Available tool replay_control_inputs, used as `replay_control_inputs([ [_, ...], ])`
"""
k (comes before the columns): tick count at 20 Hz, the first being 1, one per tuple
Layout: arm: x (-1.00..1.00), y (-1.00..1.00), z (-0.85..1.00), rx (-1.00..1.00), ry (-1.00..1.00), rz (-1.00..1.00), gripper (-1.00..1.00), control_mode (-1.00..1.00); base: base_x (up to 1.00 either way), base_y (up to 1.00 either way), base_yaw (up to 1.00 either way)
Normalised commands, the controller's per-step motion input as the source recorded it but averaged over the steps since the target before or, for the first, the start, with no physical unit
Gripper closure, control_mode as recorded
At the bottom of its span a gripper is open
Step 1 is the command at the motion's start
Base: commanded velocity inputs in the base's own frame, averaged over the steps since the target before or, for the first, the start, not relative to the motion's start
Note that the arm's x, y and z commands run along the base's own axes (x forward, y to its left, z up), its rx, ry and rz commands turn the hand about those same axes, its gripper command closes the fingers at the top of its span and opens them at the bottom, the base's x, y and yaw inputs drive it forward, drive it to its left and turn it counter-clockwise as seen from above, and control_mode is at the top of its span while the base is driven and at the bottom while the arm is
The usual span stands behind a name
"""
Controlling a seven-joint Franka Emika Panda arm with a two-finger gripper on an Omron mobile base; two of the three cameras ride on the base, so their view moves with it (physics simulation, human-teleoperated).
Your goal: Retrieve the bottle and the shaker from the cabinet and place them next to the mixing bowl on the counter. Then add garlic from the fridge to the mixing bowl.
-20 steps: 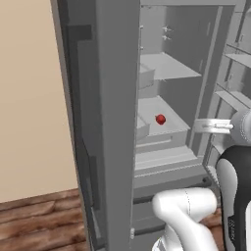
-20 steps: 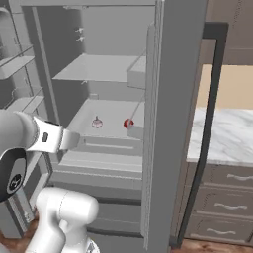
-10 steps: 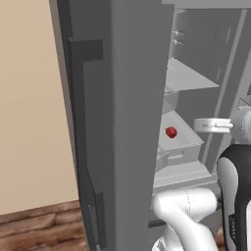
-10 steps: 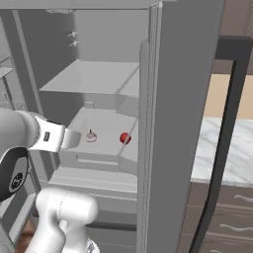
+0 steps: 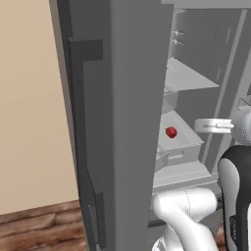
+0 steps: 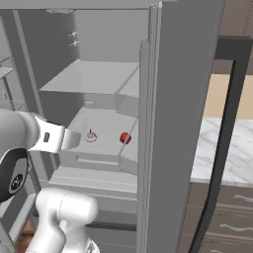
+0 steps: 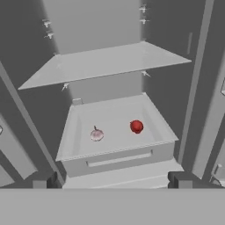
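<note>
Garlic, a small pale pinkish bulb, lies in the pale grey drawer tray of the tall grey fridge, which stands open, near a small red round fruit. Before the tray hovers the two-finger gripper, released wide and empty. White marble counter adjoins the fridge; wooden flooring lies below.

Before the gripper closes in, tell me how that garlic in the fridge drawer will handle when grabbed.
The garlic looks small and rounded with a thin stem, so it may roll if nudged. It sits loose in the drawer tray, apart from the red ball. It is probably light; the open gripper should span it easily.
</note>
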Motion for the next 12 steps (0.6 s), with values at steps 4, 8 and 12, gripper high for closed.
replay_control_inputs([
  [4, 0.00, 0.00, 0.00, 0.00, 0.00, 0.00, -1.00, 1.00, 0.02, 0.00, 0.00],
  [8, 0.83, 0.22, 0.22, -0.05, 0.41, -0.05, -1.00, -1.00, 0.00, 0.00, 0.00],
  [12, 0.81, 0.06, 0.24, -0.06, 0.48, -0.01, -1.00, -1.00, 0.00, 0.00, 0.00],
])
